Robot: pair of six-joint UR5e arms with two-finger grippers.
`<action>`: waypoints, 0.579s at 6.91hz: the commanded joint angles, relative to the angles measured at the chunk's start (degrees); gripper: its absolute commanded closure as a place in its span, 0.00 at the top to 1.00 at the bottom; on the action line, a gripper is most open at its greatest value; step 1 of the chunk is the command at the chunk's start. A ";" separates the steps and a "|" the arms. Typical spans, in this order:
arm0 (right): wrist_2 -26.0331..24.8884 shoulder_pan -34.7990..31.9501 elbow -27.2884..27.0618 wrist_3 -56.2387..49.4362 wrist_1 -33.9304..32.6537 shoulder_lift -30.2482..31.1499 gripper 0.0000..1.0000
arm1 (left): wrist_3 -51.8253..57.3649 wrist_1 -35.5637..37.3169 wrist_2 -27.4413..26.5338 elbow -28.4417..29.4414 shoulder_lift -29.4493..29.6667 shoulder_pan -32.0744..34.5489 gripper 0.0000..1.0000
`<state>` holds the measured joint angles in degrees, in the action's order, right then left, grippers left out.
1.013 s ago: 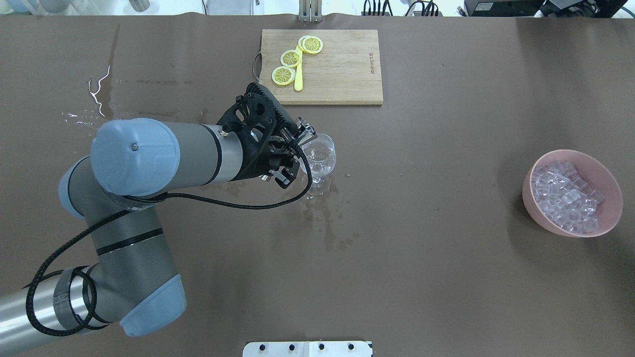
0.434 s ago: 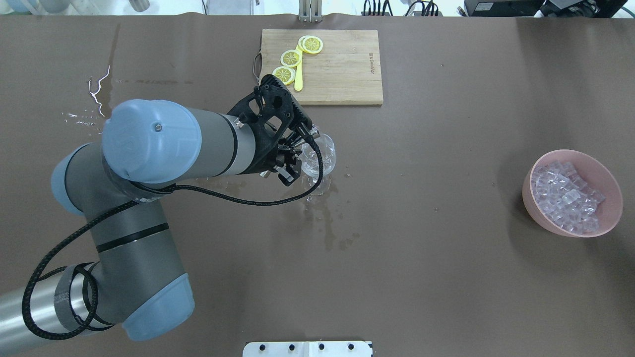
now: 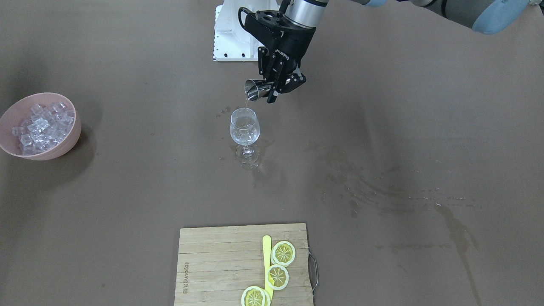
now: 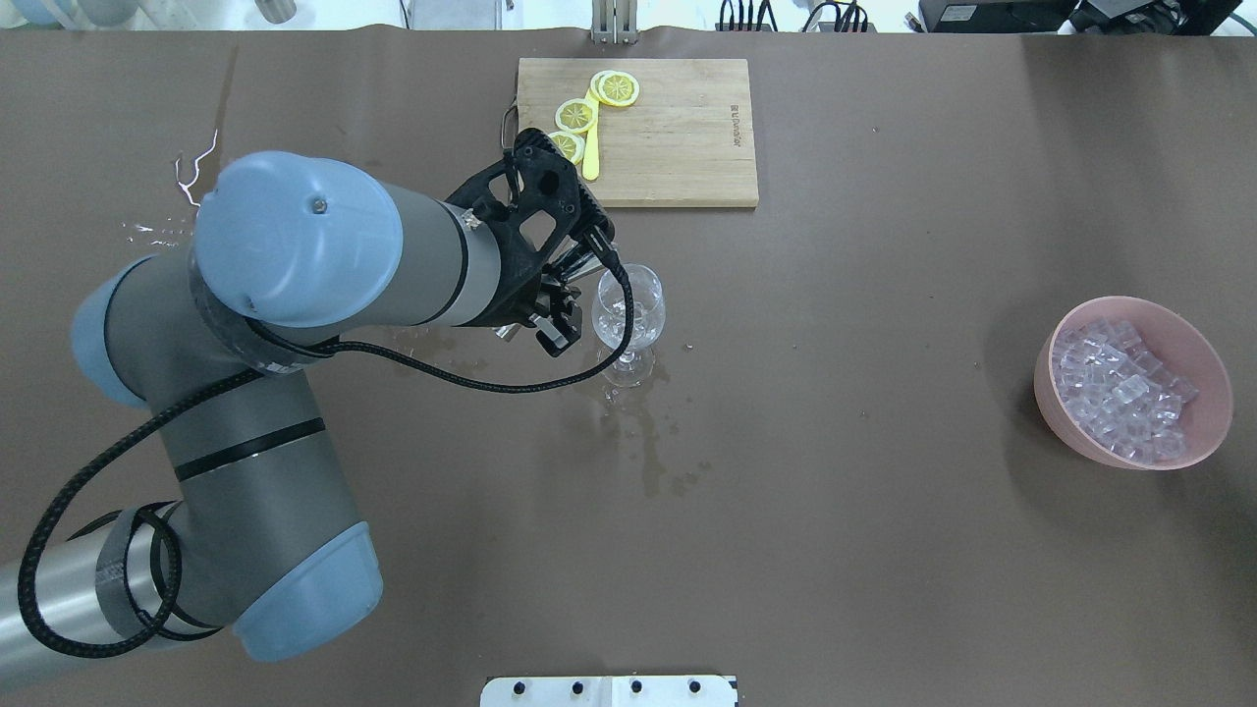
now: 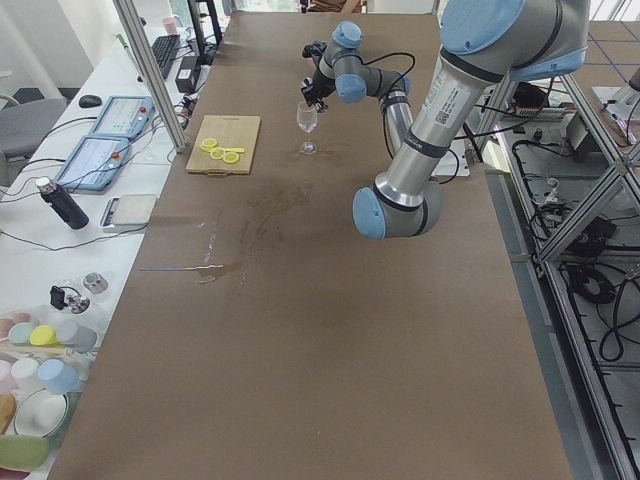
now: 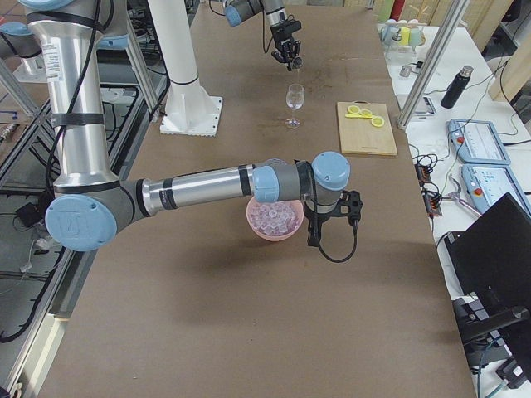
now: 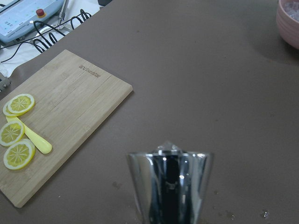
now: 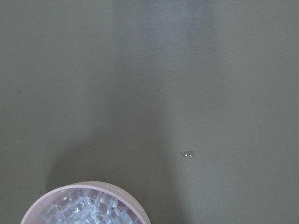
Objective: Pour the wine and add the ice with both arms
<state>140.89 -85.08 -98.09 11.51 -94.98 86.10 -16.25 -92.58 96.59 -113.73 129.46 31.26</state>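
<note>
Since ~1 s ago the L gripper (image 3: 280, 87) has shifted only slightly, staying beside the wine glass (image 4: 628, 309) and pouring into it from the jigger. The L arm (image 4: 295, 255) elbow cap has also shifted. Glass, bowl and board haven't moved.

Jaws are clamped on a steel jigger (image 3: 256, 90), which is tipped on its side with its mouth above the glass. The glass stands upright mid-table w/ clear liquid in the bowl.

Room: wet spots ring the glass foot and more streaks lie on the robot's left half of the table (image 4: 884, 540). There is a wide bare stretch between glass and pink bowl (image 3: 63, 146), which sits near the right end, well apart from everything. The cutting board (image 3: 216, 259) lies at the far edge, opposite the white base block (image 3: 229, 38).

Count: 1 glass, 1 jigger, 1 bowl, 1 board. Ice (image 3: 40, 127) is many clear cubes, all in the bowl, too many to count. Lemon slices (image 3: 283, 253): 3 plain, and the end one looks doubled, so maybe 4. One yellow stick (image 3: 266, 255) lies beside them.

Writing: "ROBOTIQ" on the L gripper body. The board's edge stamp is too small to read.

The R gripper (image 6: 315, 236) shows only in the right side view, hanging by the bowl. Can't tell how its jaws stand.
</note>
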 commanded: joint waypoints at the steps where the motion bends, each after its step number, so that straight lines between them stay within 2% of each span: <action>1: 0.00 0.00 0.09 0.00 -0.03 0.03 1.00 | 2.27 7.12 0.18 -0.62 2.71 0.55 0.00; 2: 0.00 0.00 0.17 0.00 -0.12 0.03 1.00 | 4.10 10.37 0.18 -0.53 3.94 0.55 0.00; 4: 0.09 0.00 0.53 0.00 -0.03 0.03 1.00 | 5.52 20.73 0.00 0.70 10.61 0.55 0.00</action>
<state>140.90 -85.08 -97.68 11.51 -95.03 86.10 -11.49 -77.16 96.73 -113.68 136.77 31.81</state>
